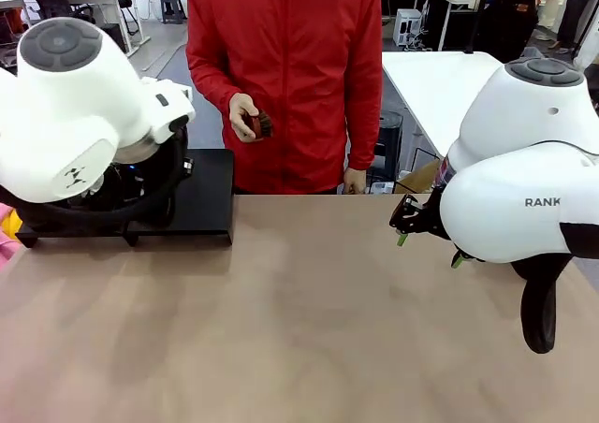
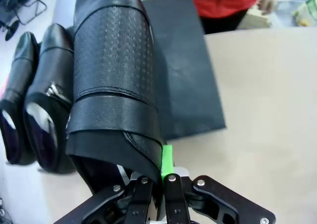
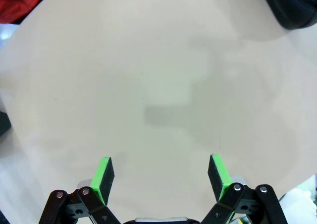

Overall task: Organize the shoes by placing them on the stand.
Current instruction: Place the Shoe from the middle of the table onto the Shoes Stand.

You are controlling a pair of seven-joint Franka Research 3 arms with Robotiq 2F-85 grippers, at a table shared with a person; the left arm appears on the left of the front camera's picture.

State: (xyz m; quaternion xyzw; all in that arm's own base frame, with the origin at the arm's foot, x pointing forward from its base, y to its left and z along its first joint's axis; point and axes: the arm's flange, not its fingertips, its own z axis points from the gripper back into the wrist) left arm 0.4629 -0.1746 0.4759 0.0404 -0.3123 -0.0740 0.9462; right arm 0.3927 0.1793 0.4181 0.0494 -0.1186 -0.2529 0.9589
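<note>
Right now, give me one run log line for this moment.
left gripper: shut on shoe, at stand | right gripper: open, above table | two other shoes: beside held shoe | person: brush in hand

A perforated black shoe (image 2: 114, 70) at the matte-black stand (image 2: 190, 80), beside two glossy shoes (image 2: 52, 85).

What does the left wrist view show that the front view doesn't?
Left wrist view: the left gripper shut on the opening edge of a perforated black shoe, with two more black shoes side by side next to it. Front view: the person's hand holding a small brown brush, and the open right gripper. Both: the black stand, the tan table and the person's red jacket.
</note>
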